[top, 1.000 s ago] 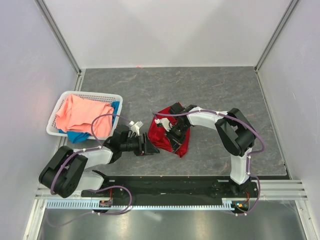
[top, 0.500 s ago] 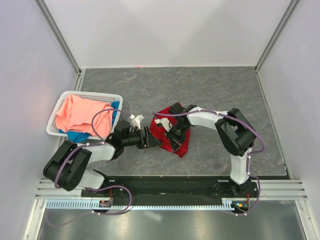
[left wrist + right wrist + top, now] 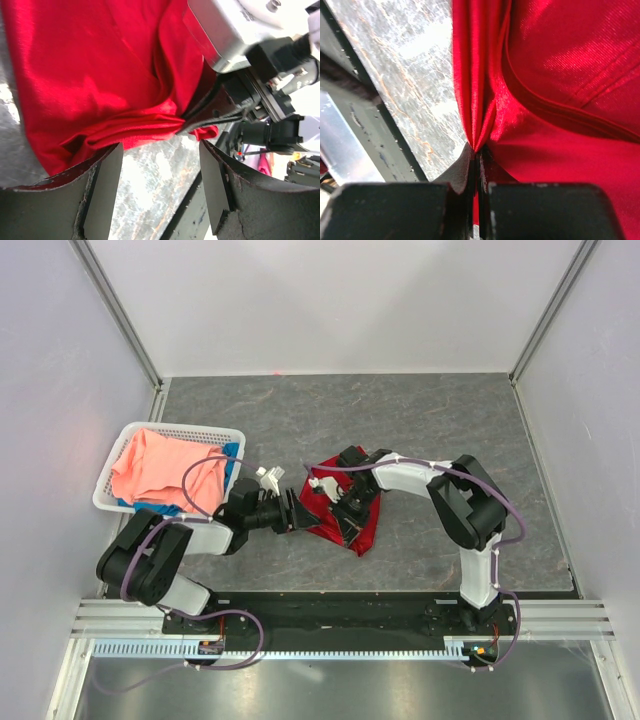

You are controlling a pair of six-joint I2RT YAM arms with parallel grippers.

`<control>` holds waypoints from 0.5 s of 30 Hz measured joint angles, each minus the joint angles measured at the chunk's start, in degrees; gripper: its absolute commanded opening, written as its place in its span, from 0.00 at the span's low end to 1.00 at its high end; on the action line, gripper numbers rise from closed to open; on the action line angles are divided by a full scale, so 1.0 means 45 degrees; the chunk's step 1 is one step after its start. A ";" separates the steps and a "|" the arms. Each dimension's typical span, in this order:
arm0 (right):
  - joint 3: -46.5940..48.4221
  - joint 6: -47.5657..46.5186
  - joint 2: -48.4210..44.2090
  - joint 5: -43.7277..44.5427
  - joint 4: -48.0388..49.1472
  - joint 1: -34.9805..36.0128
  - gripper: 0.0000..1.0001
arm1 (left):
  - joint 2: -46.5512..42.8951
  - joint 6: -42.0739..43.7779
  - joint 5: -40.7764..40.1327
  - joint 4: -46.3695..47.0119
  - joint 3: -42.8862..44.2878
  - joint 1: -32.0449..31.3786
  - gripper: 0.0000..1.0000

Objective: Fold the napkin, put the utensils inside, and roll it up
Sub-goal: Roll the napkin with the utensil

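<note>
- Grey mottled worktop (image 3: 420, 420) fills the floor of a white-walled booth. The arm bases sit on a black rail along its near edge.
- A deep red napkin (image 3: 366, 528) lies bunched and creased near the middle of the worktop, between the two arms. From above, the right arm's wrist and tool cover much of it, so its full outline cannot be traced.
- The right tool (image 3: 478, 165) is pressed together on a gathered pleat of the napkin. In its own wrist view the fabric runs down into the thin seam between the dark fingers, and the fingertips are lost in it.
- The left tool (image 3: 160, 185) is spread at the napkin's left edge. In its wrist view the two fingers (image 3: 107, 190) stand well apart at the bottom of the picture, with bare worktop between them and a bunched fold of red cloth just above the gap. The cloth seems to brush the left finger's upper edge, though a red reflection may account for that.
- That same view shows the right tool's black tips nipping the fold's end, with the grey wrist housing above cut off by the frame.
- Whatever lies under the folds is hidden in all three views.
- A white mesh basket (image 3: 170, 429) sits at the worktop's left edge, well apart from the napkin. It holds a salmon-pink cloth (image 3: 160, 468) heaped over a blue cloth (image 3: 152, 512), of which only the edges show.
</note>
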 measured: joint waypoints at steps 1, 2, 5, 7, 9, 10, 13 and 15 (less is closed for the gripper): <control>0.0034 0.0000 0.0063 -0.0087 -0.0039 -0.0010 0.00 | 0.0068 0.0049 -0.0024 0.0000 0.0024 0.0010 0.69; 0.0073 0.0000 0.0136 -0.0194 -0.0083 -0.0034 0.00 | 0.0112 0.0117 -0.0126 -0.0005 0.0044 0.0034 0.69; 0.0170 0.0000 0.0355 -0.0593 -0.0214 -0.0165 0.00 | 0.0107 0.0379 -0.0291 -0.0063 0.0068 0.0102 0.70; 0.0238 0.0000 0.0510 -0.0884 -0.0306 -0.0272 0.00 | -0.0049 0.0670 -0.0549 -0.0481 0.0194 0.0126 0.71; 0.0282 -0.0010 0.0661 -0.1200 -0.0374 -0.0369 0.00 | -0.0427 0.1141 -0.0889 -0.1039 0.0355 0.0136 0.72; 0.0306 -0.0005 0.0767 -0.1438 -0.0418 -0.0437 0.00 | -0.0641 0.1360 -0.1030 -0.1355 0.0457 0.0136 0.72; 0.0355 -0.0015 0.1049 -0.2016 -0.0554 -0.0641 0.00 | -0.1399 0.2181 -0.1651 -0.2365 0.0792 0.0136 0.73; 0.0379 -0.0015 0.1180 -0.2307 -0.0607 -0.0763 0.00 | -0.1797 0.2637 -0.1967 -0.2827 0.0962 0.0136 0.73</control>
